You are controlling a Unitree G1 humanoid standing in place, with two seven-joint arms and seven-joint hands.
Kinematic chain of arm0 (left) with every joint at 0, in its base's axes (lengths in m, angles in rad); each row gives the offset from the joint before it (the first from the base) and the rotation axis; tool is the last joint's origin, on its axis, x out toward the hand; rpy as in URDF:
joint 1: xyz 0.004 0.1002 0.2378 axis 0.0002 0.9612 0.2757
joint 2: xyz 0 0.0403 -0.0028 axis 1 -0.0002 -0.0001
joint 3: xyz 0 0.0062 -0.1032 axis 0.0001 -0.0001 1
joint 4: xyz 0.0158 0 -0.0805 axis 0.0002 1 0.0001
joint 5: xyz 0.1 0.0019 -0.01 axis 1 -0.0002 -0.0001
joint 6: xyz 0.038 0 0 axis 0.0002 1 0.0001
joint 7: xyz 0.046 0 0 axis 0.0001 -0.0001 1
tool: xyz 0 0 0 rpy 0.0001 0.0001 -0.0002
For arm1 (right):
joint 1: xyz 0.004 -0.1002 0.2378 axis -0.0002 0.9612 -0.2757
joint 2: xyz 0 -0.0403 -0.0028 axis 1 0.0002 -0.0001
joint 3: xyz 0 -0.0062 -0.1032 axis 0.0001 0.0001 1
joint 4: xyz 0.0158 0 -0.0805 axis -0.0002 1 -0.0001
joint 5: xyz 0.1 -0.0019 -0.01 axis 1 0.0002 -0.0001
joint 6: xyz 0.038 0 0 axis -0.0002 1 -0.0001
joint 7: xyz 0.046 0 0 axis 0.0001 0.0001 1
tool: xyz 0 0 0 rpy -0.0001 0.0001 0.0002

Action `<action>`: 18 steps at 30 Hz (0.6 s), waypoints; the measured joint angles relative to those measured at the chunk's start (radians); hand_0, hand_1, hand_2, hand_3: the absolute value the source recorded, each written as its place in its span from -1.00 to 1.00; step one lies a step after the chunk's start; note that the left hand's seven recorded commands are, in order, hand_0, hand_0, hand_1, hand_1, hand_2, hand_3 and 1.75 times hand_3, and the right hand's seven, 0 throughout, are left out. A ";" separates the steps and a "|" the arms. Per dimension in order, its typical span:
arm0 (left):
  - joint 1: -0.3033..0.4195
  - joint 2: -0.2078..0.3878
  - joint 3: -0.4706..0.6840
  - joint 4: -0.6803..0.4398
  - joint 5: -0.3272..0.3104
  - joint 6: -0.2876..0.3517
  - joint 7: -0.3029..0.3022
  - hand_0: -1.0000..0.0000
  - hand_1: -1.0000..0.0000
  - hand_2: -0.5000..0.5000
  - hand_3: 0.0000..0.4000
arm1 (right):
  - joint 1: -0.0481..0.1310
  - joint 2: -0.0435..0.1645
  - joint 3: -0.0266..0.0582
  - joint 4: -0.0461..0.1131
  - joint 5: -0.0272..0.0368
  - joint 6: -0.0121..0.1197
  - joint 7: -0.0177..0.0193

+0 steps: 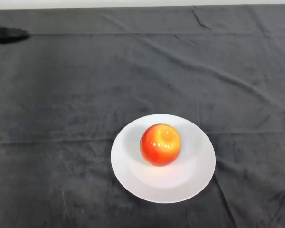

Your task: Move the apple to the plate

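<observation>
Apple [160, 144] sits on the white plate [133, 175], lower centre of your frame. Hand [7, 35] is at the upper left edge, well apart; can't tell its finger state.

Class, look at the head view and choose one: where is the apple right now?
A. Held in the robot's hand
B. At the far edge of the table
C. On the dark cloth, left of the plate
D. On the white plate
D: the apple sits on the white plate, slightly left of its centre, with plate visible all around it.
</observation>
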 measured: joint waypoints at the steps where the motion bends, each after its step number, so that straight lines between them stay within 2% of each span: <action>1: 0.005 0.004 0.010 0.000 0.000 -0.004 0.011 1.00 1.00 0.00 -1.00 | 0.000 0.000 0.0004 0.000 -0.0001 0.000 0.0002; 12: 0.081 0.017 0.120 0.021 0.000 -0.020 0.081 1.00 1.00 0.00 -1.00 | 0.000 0.000 0.0003 0.004 0.0000 0.000 0.0007; 18: 0.110 0.052 0.159 0.038 0.001 -0.047 0.109 1.00 1.00 0.00 -1.00 | 0.000 0.000 0.0004 0.006 0.0000 0.000 0.0010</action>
